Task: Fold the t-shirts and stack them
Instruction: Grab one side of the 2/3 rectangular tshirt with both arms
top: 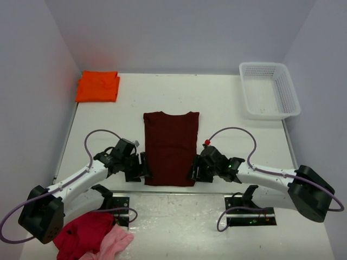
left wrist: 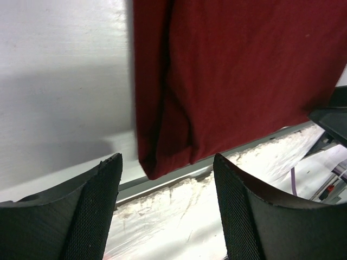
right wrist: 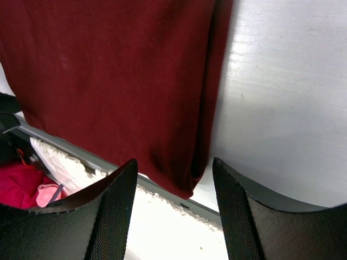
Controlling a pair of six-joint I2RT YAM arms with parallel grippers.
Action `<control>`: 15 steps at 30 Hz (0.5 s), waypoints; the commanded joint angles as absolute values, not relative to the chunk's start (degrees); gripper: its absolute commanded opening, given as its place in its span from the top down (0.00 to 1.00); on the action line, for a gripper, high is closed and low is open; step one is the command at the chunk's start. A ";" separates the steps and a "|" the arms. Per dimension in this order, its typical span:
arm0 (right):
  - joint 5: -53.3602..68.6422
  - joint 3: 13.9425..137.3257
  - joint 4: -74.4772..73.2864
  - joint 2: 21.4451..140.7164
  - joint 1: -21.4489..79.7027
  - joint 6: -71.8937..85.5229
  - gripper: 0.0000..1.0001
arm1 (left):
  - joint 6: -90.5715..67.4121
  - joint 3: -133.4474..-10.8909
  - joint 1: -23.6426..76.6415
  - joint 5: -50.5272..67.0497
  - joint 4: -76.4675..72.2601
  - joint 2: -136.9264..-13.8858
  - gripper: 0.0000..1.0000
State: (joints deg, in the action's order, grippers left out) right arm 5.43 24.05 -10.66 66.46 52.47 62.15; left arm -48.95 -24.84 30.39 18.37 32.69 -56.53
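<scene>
While the folded bright orange cloth t-shirt [top: 97, 86] sits far left, the left tool [left wrist: 167, 162] gapes wide and empty at a near corner of the narrow-folded dark maroon cloth t-shirt [top: 171, 149], which lies mid-surface [top: 227, 108]. The right tool [right wrist: 173, 165] does likewise. The next move is probably to pinch both corners and fold the hem to the collar.

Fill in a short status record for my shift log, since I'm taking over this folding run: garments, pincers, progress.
maroon t-shirt: sides folded in, flat mid-table, collar away from the arms
orange t-shirt: folded, far left corner
left pincer: open, at the maroon shirt's near left corner, holding nothing
right pincer: open, at its near right corner, holding nothing
other: white basket far right; red garment and pink garment heaped near left
progress: shirts not yet stacked
</scene>
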 commanded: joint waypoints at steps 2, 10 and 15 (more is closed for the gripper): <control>4.39 23.29 -9.41 67.94 53.00 63.37 0.41 | -49.40 -23.12 30.23 18.46 33.05 -57.65 0.32; 4.13 24.34 -9.23 70.92 53.61 63.37 0.41 | -49.31 -21.27 30.32 19.95 28.83 -60.11 0.44; 3.43 24.70 -10.37 70.32 53.70 63.37 0.41 | -50.01 -19.69 30.24 21.27 24.79 -61.79 0.61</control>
